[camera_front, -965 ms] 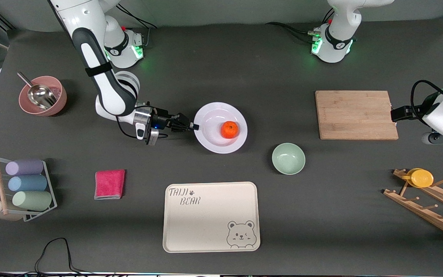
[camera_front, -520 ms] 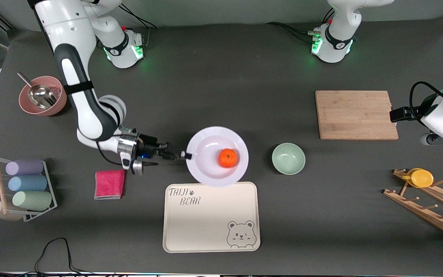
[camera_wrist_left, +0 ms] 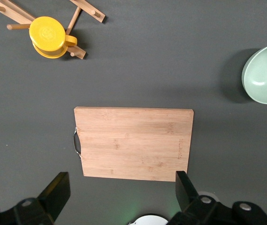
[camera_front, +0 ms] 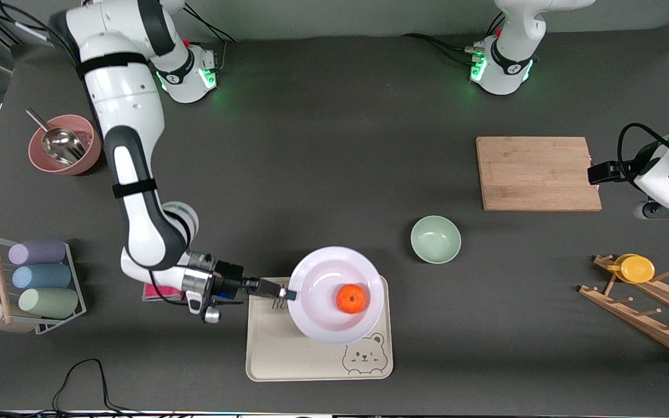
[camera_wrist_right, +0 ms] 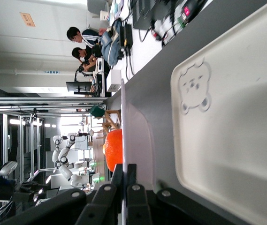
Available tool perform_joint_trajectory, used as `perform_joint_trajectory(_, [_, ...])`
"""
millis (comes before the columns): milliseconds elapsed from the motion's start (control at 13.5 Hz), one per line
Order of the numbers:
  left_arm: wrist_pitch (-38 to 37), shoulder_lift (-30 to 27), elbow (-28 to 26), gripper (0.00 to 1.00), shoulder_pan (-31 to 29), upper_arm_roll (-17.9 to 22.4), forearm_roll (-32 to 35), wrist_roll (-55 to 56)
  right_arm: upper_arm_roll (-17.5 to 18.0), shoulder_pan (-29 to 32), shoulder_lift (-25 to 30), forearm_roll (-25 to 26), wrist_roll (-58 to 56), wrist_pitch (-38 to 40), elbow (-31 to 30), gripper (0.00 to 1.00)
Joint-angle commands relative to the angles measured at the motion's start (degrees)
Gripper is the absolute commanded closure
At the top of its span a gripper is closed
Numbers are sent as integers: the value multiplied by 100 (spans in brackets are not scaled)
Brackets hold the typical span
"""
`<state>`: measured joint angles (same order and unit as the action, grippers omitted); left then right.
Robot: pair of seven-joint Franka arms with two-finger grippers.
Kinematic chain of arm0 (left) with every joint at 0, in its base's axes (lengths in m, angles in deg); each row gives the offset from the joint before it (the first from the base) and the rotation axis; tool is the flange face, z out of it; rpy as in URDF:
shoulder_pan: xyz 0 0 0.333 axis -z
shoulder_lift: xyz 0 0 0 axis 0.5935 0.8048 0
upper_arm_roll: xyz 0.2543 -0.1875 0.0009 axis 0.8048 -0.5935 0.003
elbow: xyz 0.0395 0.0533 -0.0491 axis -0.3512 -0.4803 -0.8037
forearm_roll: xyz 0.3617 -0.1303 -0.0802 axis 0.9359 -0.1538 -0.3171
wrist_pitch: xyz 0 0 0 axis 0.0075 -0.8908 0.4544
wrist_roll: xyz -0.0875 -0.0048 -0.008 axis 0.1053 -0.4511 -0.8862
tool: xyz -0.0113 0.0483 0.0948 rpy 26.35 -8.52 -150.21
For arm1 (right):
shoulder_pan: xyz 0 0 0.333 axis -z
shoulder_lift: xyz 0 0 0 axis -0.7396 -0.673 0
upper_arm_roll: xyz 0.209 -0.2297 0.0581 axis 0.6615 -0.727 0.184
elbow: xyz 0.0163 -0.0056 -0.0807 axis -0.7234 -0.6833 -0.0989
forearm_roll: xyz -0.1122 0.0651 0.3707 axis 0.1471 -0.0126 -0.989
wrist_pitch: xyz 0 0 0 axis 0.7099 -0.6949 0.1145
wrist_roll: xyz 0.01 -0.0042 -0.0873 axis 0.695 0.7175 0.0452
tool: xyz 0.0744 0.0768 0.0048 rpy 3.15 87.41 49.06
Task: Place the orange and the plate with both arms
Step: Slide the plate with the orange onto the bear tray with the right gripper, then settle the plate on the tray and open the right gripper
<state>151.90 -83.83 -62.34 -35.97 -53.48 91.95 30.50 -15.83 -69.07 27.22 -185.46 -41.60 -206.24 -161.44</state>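
Observation:
The pale plate [camera_front: 326,325] hangs over the cream bear tray [camera_front: 276,354], with the orange [camera_front: 351,298] resting in its middle. My right gripper [camera_front: 289,294] is shut on the plate's rim at the side toward the right arm's end. In the right wrist view the rim [camera_wrist_right: 132,140] stands edge-on between my fingers [camera_wrist_right: 131,176], with the orange [camera_wrist_right: 114,147] past it and the tray [camera_wrist_right: 236,117] below. My left gripper [camera_wrist_left: 121,197] is open and empty, held above the table by the wooden cutting board [camera_front: 538,173] at the left arm's end; the arm waits.
A pale green bowl [camera_front: 435,238] sits between tray and cutting board. A pink cloth [camera_front: 157,291] lies partly under my right wrist. A cup rack [camera_front: 32,284] and a pink bowl with a scoop [camera_front: 64,145] stand at the right arm's end, a wooden rack with a yellow mug [camera_front: 636,269] at the left arm's end.
My right arm has carried the plate with the orange from the table's middle toward the front camera, and it now hangs over the bear tray. The left arm has not moved.

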Motion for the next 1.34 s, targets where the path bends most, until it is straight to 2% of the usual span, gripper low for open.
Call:
perform_joint_trajectory(0, [-7,-47,-45,0,9,9,-21,-95,57,274,-950,51,262,203,1273,100])
perform_joint_trajectory(297, [-16,-38,-45,0,9,9,-21,-95,74,406,-1646,33,271,134,2100,100])
perform_joint_trajectory(816, [-25,-29,-45,0,9,9,-21,-95,57,389,-1831,95,209,80,2084,100])
perform_joint_trajectory(891, [-25,-20,-45,0,9,9,-21,-95,57,388,-1823,156,270,89,2049,89])
perform_joint_trajectory(965, [-25,-29,-45,0,9,9,-21,-95,48,397,-1823,339,262,89,2040,25])
perform_joint_trajectory(1039, [-25,-20,-45,0,18,9,-21,-95,39,406,-1814,602,271,89,2040,0])
perform_joint_trajectory(1262, [-25,-20,-45,0,18,9,-21,-95,22,415,-1752,1033,288,107,2048,0])
